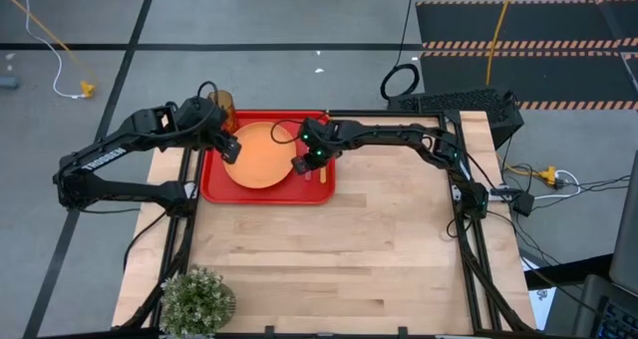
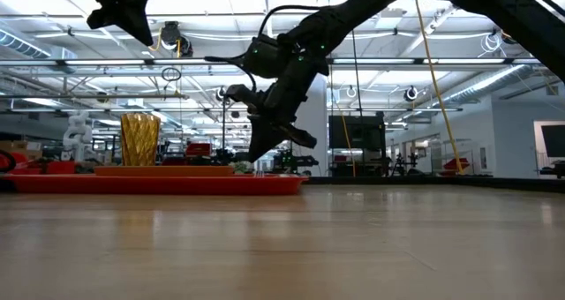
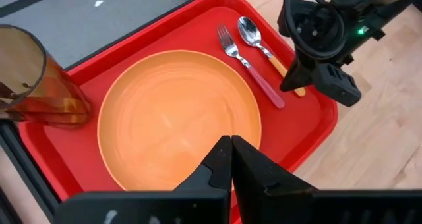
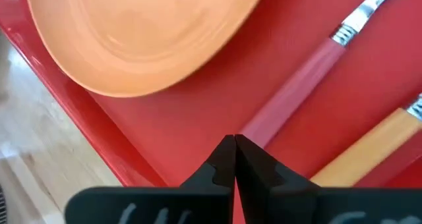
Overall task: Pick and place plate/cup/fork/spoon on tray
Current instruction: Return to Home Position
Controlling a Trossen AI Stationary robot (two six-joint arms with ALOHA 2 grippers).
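The red tray (image 1: pixel 269 194) lies at the table's far left. On it rest the orange plate (image 1: pixel 261 155), the amber cup (image 1: pixel 221 102) upright at its far left corner, and the pink-handled fork (image 3: pixel 254 69) and orange-handled spoon (image 3: pixel 260 43) side by side along its right side. My left gripper (image 3: pixel 231 155) is shut and empty, high above the plate's left edge. My right gripper (image 4: pixel 234 155) is shut and empty, just above the fork's handle (image 4: pixel 290 99); in the low view (image 2: pixel 258 152) it hangs clear of the tray.
A potted green plant (image 1: pixel 197 299) stands at the table's near left corner. The bare wooden tabletop (image 1: pixel 369 249) stretches to the right of and nearer than the tray. The tray's far edge lies near the table's far edge.
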